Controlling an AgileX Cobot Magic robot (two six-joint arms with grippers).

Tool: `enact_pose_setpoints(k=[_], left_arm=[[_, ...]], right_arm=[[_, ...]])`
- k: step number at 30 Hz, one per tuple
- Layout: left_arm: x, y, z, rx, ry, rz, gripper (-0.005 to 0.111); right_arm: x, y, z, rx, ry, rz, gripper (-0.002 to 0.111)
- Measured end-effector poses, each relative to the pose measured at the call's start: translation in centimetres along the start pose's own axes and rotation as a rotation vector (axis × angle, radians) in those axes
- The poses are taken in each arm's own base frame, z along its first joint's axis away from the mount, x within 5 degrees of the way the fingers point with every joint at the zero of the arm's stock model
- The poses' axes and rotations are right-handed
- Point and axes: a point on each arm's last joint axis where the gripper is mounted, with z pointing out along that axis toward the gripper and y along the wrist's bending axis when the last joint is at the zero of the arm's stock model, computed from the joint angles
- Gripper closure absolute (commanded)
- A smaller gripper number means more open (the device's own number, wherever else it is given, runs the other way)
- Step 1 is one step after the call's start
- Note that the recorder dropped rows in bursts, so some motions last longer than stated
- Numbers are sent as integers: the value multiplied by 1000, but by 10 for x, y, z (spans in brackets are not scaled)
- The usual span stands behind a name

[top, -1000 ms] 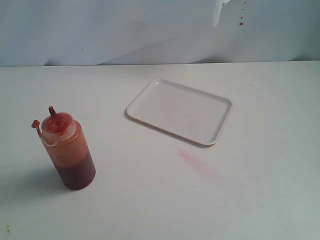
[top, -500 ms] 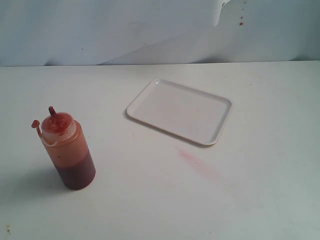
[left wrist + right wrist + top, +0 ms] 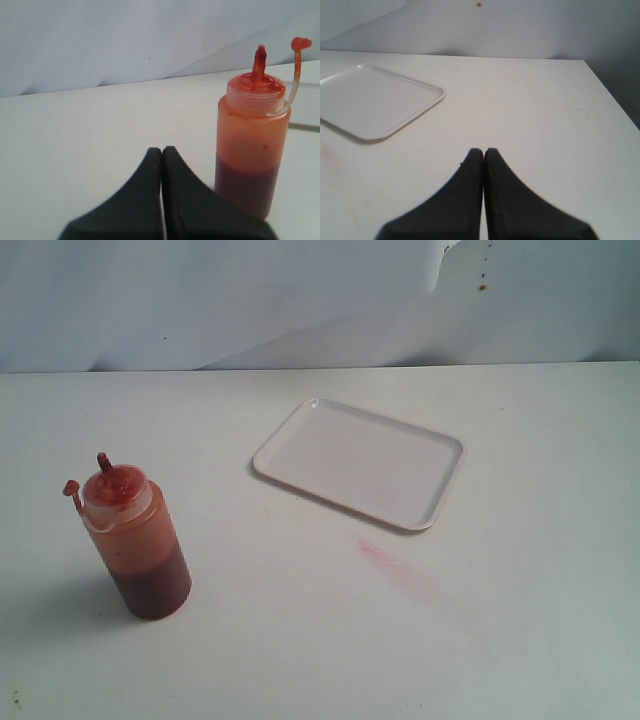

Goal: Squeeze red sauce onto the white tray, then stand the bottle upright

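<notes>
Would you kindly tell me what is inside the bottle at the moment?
Dark red sauce fills the lower part of the bottle; above it the wall is only coated orange. The inside of the nozzle cannot be seen, as sauce smears cover it.

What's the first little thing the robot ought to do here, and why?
Probably open the left pincer and ease it toward the translucent orange-red plastic squeeze bottle. That pincer is shut and empty, the bottle stands upright and untouched close by, and the flat white rectangular plastic tray shows no red drops.
</notes>
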Motion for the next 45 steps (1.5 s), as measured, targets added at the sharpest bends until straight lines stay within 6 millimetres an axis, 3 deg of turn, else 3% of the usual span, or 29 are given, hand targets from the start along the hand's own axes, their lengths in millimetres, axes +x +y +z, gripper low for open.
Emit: enact_pose_setpoints(k=[28, 36, 45], left_arm=[[-7, 0, 0, -5, -76, 0, 107], [-30, 2, -5, -21, -335, 0, 107], [-64, 4, -27, -19, -785, -74, 107]], right_arm=[[0, 0, 0, 0, 0, 0, 108], [0, 0, 0, 0, 0, 0, 108], [0, 0, 0, 0, 0, 0, 108]])
